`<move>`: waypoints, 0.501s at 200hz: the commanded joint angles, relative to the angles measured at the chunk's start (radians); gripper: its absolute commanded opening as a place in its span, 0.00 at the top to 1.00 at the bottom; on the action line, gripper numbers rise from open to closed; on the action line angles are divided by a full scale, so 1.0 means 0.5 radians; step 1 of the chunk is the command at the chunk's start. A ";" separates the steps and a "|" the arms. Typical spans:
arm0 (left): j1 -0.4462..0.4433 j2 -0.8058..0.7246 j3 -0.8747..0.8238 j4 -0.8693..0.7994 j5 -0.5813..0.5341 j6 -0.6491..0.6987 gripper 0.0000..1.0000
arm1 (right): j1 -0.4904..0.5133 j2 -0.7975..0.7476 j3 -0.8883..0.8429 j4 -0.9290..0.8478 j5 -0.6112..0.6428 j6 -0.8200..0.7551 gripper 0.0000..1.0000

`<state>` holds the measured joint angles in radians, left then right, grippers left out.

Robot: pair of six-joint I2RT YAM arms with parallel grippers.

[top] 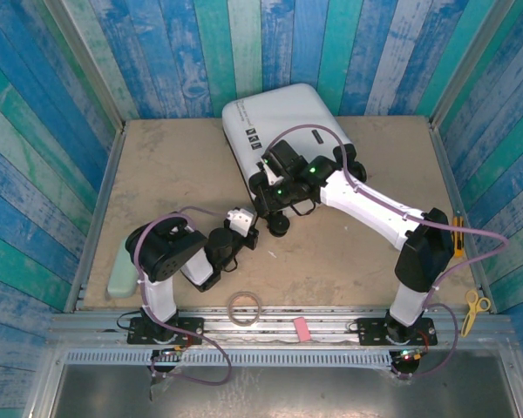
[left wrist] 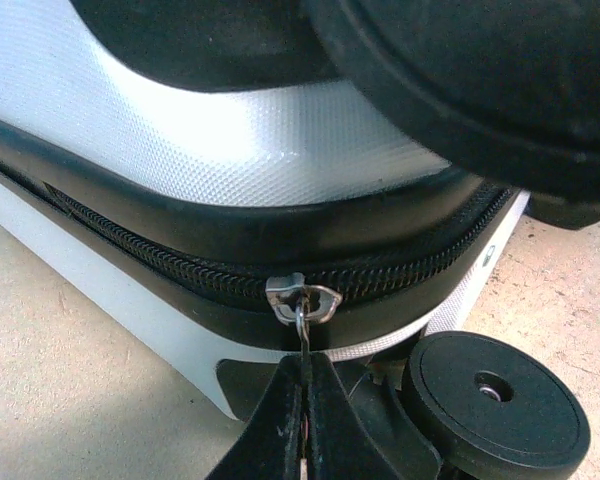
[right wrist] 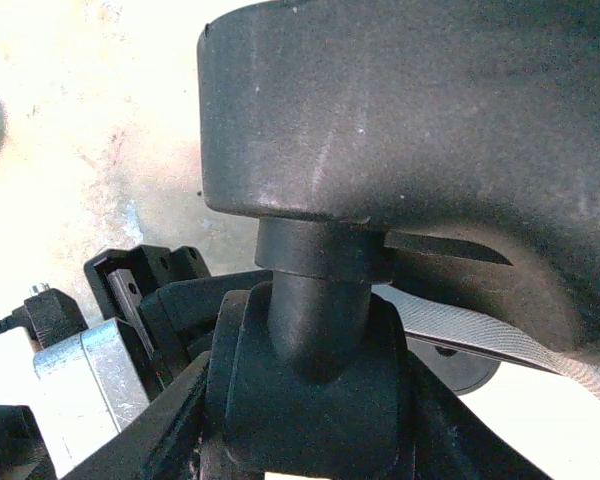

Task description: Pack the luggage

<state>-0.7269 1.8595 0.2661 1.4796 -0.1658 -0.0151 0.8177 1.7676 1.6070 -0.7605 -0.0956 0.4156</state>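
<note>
Two hands meet the luggage (top: 288,117) at twelve o'clock on the counter (top: 157,174) — left hand (left wrist: 305,372) clenched on its zipper pull (left wrist: 302,328); whether the right hand (top: 277,202) grips, I cannot tell. Shell looks stiff, slick, probably light — the tab is the hold.

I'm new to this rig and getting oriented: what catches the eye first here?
The white luggage lies flat at the table's far middle, the right gripper holding its near corner. In the left wrist view, the left gripper is shut on the zipper pull, beside a black wheel.
</note>
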 commanded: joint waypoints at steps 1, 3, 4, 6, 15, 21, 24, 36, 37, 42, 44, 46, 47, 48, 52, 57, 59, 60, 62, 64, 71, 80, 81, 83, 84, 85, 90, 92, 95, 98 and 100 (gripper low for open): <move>-0.010 -0.016 -0.019 0.169 -0.009 0.027 1.00 | 0.044 -0.103 0.044 0.186 -0.332 -0.087 1.00; -0.010 -0.017 -0.023 0.178 -0.005 0.027 1.00 | 0.042 -0.101 0.044 0.186 -0.341 -0.081 1.00; -0.011 -0.018 -0.025 0.182 -0.004 0.027 1.00 | 0.039 -0.100 0.047 0.186 -0.343 -0.080 1.00; -0.014 -0.016 -0.028 0.195 0.001 0.029 1.00 | 0.038 -0.097 0.049 0.186 -0.357 -0.077 1.00; -0.020 -0.011 -0.047 0.242 0.014 0.030 1.00 | 0.027 -0.082 0.064 0.186 -0.399 -0.059 1.00; -0.026 -0.014 -0.053 0.263 0.029 0.030 1.00 | 0.025 -0.070 0.077 0.184 -0.414 -0.052 1.00; -0.029 -0.012 -0.057 0.272 0.033 0.030 1.00 | 0.025 -0.067 0.084 0.182 -0.416 -0.050 1.00; -0.056 -0.013 -0.066 0.301 0.034 0.036 1.00 | 0.025 -0.053 0.110 0.185 -0.419 -0.032 1.00; -0.059 -0.013 -0.067 0.302 0.034 0.038 1.00 | 0.026 -0.053 0.112 0.186 -0.419 -0.031 1.00; -0.074 -0.016 -0.071 0.314 0.023 0.042 1.00 | 0.025 -0.049 0.125 0.186 -0.413 -0.018 1.00; -0.079 -0.017 -0.073 0.320 0.021 0.042 1.00 | 0.025 -0.048 0.128 0.186 -0.413 -0.015 1.00; -0.085 -0.017 -0.075 0.327 0.018 0.044 1.00 | 0.025 -0.047 0.131 0.186 -0.413 -0.010 1.00; -0.087 -0.016 -0.075 0.333 0.015 0.045 1.00 | 0.025 -0.044 0.134 0.186 -0.413 -0.008 1.00; -0.090 -0.016 -0.075 0.333 0.015 0.045 1.00 | 0.025 -0.044 0.137 0.186 -0.413 -0.001 1.00; -0.104 -0.021 -0.078 0.340 0.009 0.048 1.00 | 0.024 -0.044 0.143 0.189 -0.411 0.007 1.00; -0.120 -0.020 -0.078 0.356 0.002 0.054 1.00 | 0.024 -0.041 0.150 0.195 -0.406 0.017 1.00; -0.126 -0.020 -0.078 0.356 -0.002 0.054 1.00 | 0.027 -0.038 0.153 0.200 -0.404 0.025 1.00; -0.131 -0.020 -0.078 0.360 -0.004 0.056 1.00 | 0.027 -0.038 0.153 0.200 -0.404 0.025 1.00; -0.138 -0.018 -0.078 0.363 -0.007 0.057 1.00 | 0.025 -0.036 0.154 0.201 -0.404 0.033 1.00; -0.143 -0.022 -0.077 0.363 -0.012 0.060 1.00 | 0.027 -0.032 0.157 0.209 -0.404 0.044 1.00; -0.168 -0.023 -0.069 0.355 -0.024 0.062 1.00 | 0.025 -0.029 0.161 0.224 -0.407 0.064 1.00; -0.197 -0.018 -0.052 0.343 -0.046 0.066 1.00 | 0.027 -0.026 0.159 0.262 -0.410 0.098 1.00; -0.201 -0.017 -0.048 0.342 -0.047 0.065 1.00 | 0.029 -0.026 0.159 0.267 -0.410 0.101 1.00; -0.208 -0.014 -0.047 0.341 -0.053 0.069 1.00 | 0.029 -0.025 0.158 0.277 -0.412 0.111 1.00; -0.212 -0.013 -0.044 0.341 -0.056 0.071 1.00 | 0.030 -0.024 0.156 0.282 -0.413 0.114 1.00; -0.215 -0.013 -0.041 0.342 -0.058 0.072 1.00 | 0.032 -0.025 0.156 0.288 -0.413 0.120 1.00; -0.233 -0.004 -0.031 0.345 -0.070 0.077 1.00 | 0.033 -0.023 0.155 0.313 -0.419 0.142 1.00; -0.240 0.002 -0.028 0.347 -0.074 0.079 1.00 | 0.037 -0.021 0.152 0.325 -0.421 0.149 1.00; -0.251 0.010 -0.023 0.352 -0.083 0.083 1.00 | 0.037 -0.019 0.152 0.338 -0.424 0.161 1.00; -0.260 0.016 -0.019 0.359 -0.092 0.085 1.00 | 0.042 -0.018 0.154 0.355 -0.428 0.171 1.00; -0.267 0.021 -0.016 0.363 -0.099 0.089 1.00 | 0.045 -0.017 0.154 0.366 -0.428 0.182 1.00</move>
<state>-0.7898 1.8595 0.2287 1.5532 -0.2039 -0.0105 0.8036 1.7679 1.6192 -0.7704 -0.1932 0.4728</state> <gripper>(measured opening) 0.058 0.415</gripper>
